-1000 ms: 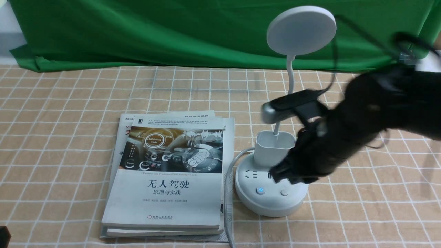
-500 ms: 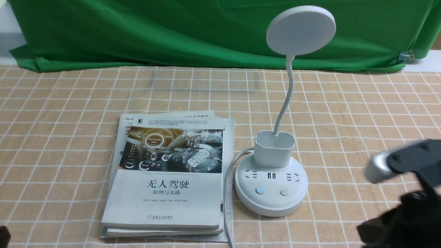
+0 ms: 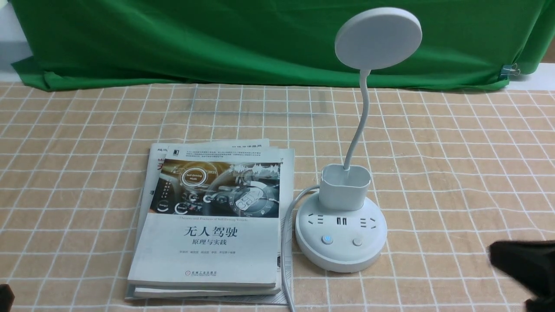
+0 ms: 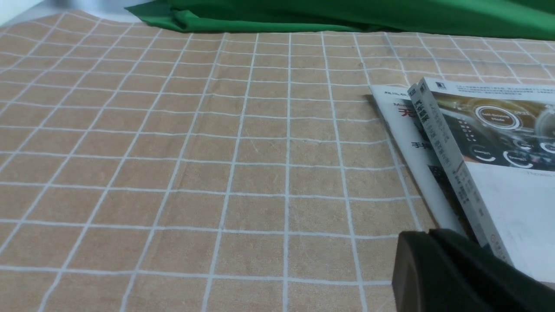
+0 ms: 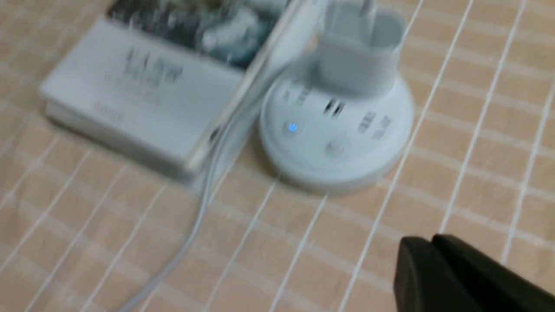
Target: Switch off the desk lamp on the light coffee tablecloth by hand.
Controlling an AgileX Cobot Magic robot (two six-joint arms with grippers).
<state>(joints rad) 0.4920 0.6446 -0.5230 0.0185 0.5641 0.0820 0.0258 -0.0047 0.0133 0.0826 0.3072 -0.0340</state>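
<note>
Desk lamp (image 3: pixel 341 242): stands upright on the light coffee tablecloth (image 3: pixel 433 143), well in from the far edge, its base just beside a stack of books (image 3: pixel 208 255).
Lamp head (image 3: pixel 378 39): shows no glow, tilted above the far edge, before a green backdrop (image 3: pixel 260 43).
Buttons: a blue-lit button (image 3: pixel 327 239) and a plain button (image 3: pixel 357 242) face the robot's side of the tablecloth, neither being touched now.
Step in hand: by all appearances the switching-off is done, with the right gripper (image 5: pixel 433 242) apart from the base; the blue light may mark only socket power.
Next move: calls for parking the right arm (image 3: pixel 527 268) clear of the lamp, pressing again only if the head proves lit.
Right fingers: pressed together, pinching nothing, touching nothing that shows, though blur in the wrist view softens the tips.
Left gripper (image 4: pixel 427 238): fingers meeting, nothing between them, near the books' side of the tablecloth.
</note>
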